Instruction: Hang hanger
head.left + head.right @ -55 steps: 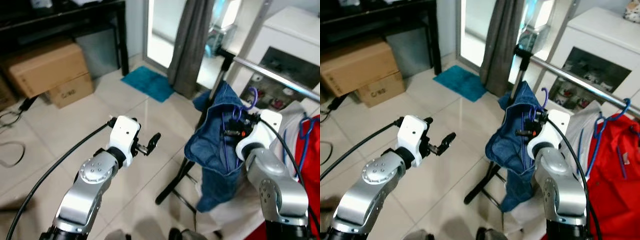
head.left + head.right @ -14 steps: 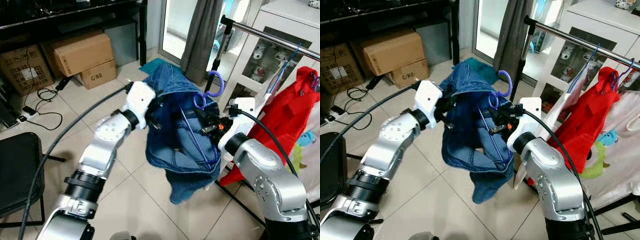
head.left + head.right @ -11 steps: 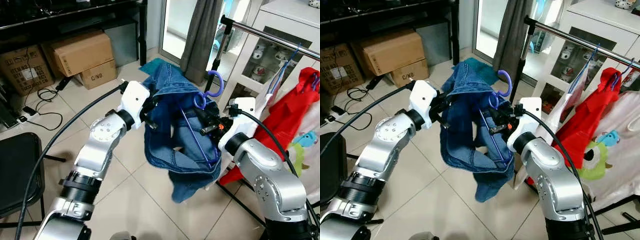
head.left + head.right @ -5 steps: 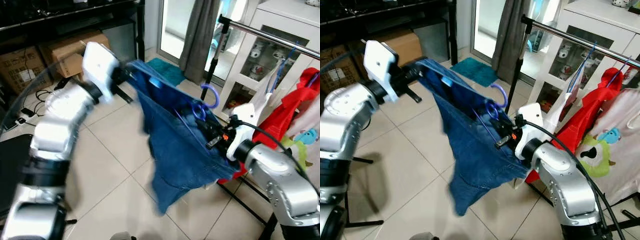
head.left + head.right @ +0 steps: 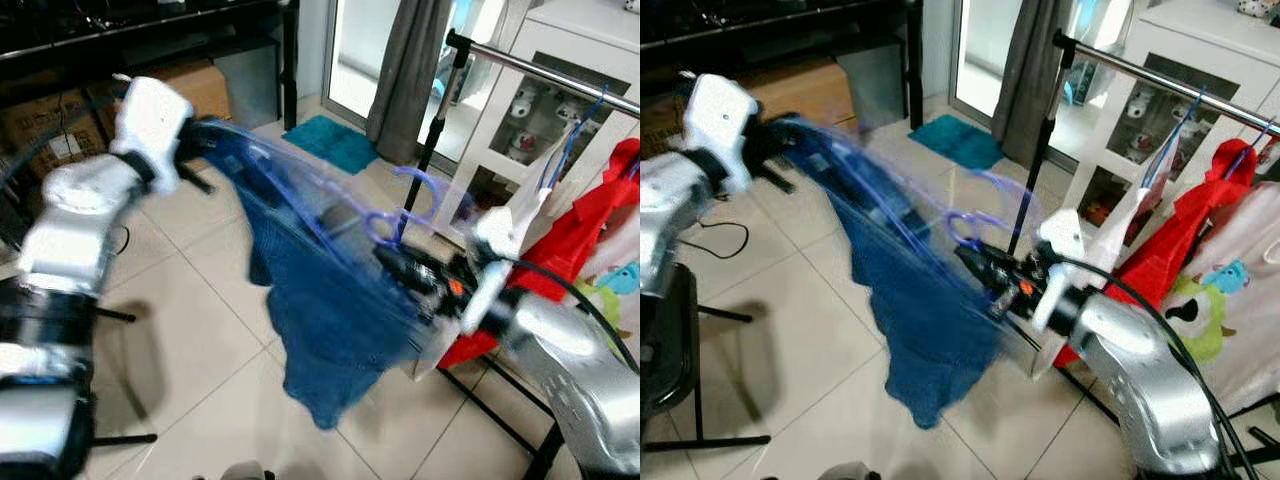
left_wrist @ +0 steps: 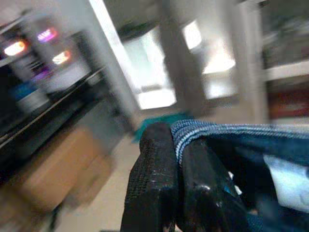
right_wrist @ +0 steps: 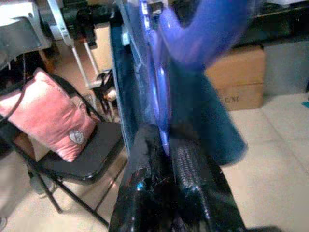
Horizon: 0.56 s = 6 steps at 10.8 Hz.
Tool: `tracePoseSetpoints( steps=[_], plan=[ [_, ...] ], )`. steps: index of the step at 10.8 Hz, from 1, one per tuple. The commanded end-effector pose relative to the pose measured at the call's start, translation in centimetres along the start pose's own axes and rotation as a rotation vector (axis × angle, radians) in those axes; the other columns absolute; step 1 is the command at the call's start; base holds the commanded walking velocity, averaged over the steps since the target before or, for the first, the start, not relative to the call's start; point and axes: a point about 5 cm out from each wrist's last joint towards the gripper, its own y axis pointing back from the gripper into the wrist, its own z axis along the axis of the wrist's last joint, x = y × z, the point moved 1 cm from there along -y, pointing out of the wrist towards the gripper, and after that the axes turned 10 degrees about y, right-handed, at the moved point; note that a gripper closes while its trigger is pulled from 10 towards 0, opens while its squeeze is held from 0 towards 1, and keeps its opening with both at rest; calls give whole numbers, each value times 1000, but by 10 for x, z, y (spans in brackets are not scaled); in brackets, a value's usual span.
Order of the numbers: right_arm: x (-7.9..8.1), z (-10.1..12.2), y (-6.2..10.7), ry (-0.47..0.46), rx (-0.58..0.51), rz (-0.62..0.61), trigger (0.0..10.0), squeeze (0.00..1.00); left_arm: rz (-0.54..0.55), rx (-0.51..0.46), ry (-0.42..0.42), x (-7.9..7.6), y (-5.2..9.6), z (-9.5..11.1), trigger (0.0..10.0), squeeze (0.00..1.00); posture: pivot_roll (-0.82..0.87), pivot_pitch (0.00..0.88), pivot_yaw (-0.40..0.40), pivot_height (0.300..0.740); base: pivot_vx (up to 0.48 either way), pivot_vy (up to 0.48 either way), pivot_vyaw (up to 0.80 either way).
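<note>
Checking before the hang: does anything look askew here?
Yes: the jeans hang slanted, stretched between left gripper and right gripper, which pinches the purple hanger, not yet on the rail.

Tiled floor (image 5: pixel 210 290): teal mat (image 5: pixel 341 143), cardboard boxes (image 5: pixel 196 80), rack base (image 5: pixel 500 395).

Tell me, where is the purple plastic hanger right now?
The purple plastic hanger sits in the blue denim jeans, pinched by the right gripper, left of the metal rail.
</note>
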Motion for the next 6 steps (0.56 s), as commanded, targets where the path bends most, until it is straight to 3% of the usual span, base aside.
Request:
tracePoseSetpoints(
  steps=[1,3,4,5,6],
  plan=[
    [-5,-6,11,-15,35,-10,0,0,194,-86,27,38,11,17,0,0,48,0,-29,740,0,0,0],
    [-7,-5,12,-38,20,-23,0,0,238,-135,184,47,8,14,0,0,48,0,-29,740,0,0,0],
    [-14,-8,11,-52,30,-95,0,0,200,-121,205,41,4,8,0,0,43,0,-27,740,0,0,0],
    [-29,-11,4,-102,45,-289,0,0,35,-74,222,8,-3,-7,0,0,38,0,-28,740,0,0,0],
    [-38,-11,-5,-173,27,-442,0,0,-158,-16,225,-42,-7,-23,0,0,34,0,-20,740,0,0,0]
  ],
)
